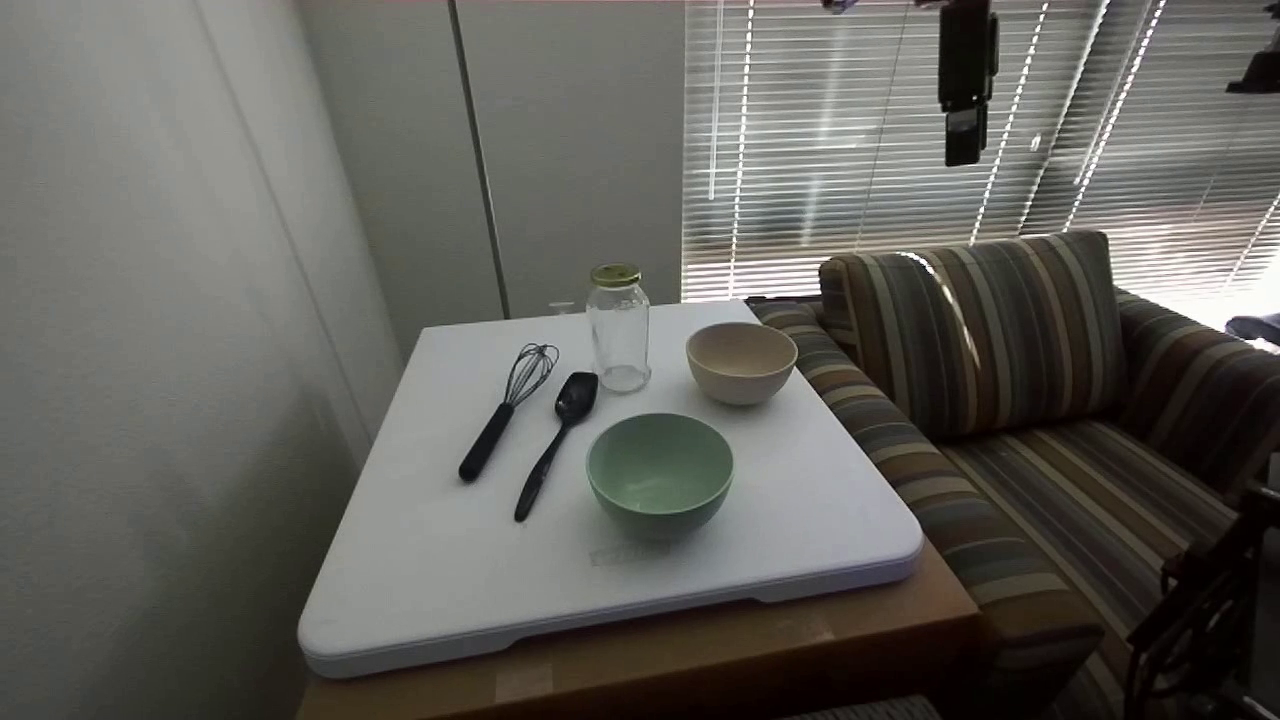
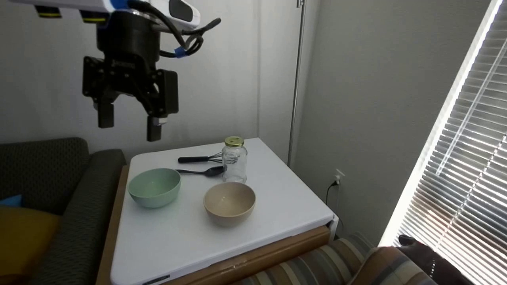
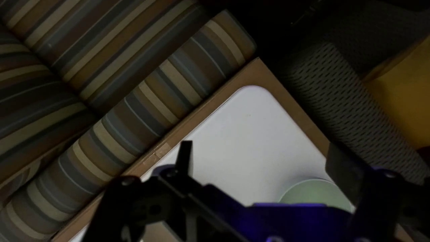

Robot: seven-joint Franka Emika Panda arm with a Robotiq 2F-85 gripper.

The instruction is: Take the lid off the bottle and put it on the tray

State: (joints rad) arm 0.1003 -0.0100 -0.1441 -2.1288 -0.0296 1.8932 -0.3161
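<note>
In both exterior views the lid (image 1: 615, 274) sits on top of the jar (image 1: 620, 340), which stands upright on the tray (image 1: 450, 570). In an exterior view the gripper (image 2: 130, 127) hangs high, its jaws well apart, a looped cable (image 2: 204, 29) above them; from there the whisk (image 2: 198, 159) reaches behind the jar's glass, and a plug (image 2: 336, 180) and the cushion (image 2: 27, 237) on the sofa (image 2: 39, 170) are in sight. In an exterior view the armchair (image 1: 1000, 340) shows its back and seat below the blinds (image 1: 830, 130), and the whisk and the spoon (image 1: 566, 424) lie in full sight, the spoon's head just beside the jar; the green bowl (image 1: 660, 480) is nearest, and the beige bowl (image 1: 740, 370) stands near the jar but apart from it. Here the gripper is only a dark piece at the top edge, and I cannot tell from it how the jaws stand. The wrist view also shows the gap, one jaw on each side and a rounded corner of the tray between them. It has the brown bench (image 3: 297, 114) bordering that corner, the armchair along one edge and the sofa along the other, and only part of the green bowl, cut off by the gripper.
</note>
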